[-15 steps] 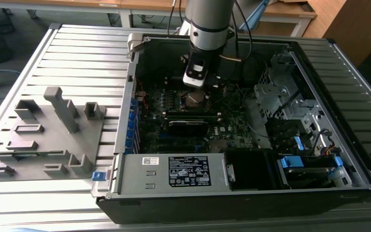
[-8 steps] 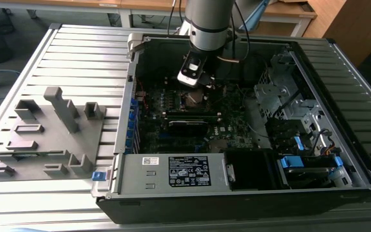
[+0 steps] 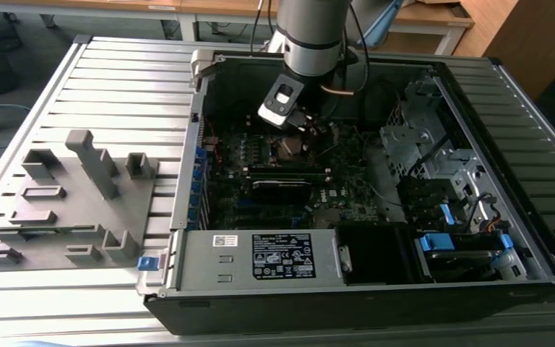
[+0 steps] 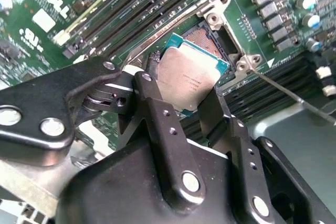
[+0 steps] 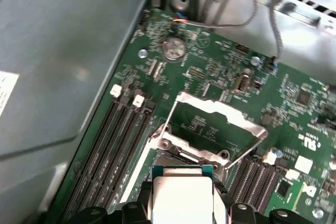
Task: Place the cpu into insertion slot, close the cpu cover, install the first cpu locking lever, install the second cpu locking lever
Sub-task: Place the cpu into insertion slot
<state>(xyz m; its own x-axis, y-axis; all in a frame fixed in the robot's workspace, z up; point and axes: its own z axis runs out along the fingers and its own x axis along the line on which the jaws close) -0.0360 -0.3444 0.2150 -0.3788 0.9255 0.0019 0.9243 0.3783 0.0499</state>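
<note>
Ribbed worktop (image 3: 113, 72) carries an open computer case (image 3: 355, 309). The claw (image 4: 182, 83) pinches the cpu (image 4: 191, 74) by two edges, tilted just above the insertion slot (image 4: 207, 38), with the cpu cover (image 5: 212, 107) raised beside that slot. Placement is in hand, I judge; seating calls for levelling the chip.

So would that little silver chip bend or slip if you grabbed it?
Probably stiff: the cpu looks like a flat, metal-topped plate, held unbent in the tool. Likely light, since it looks thin. Its smooth top may be slippery.

cpu (image 4: 191, 77) dull grey metal; cpu cover (image 5: 223, 112) shiny bare metal.
</note>
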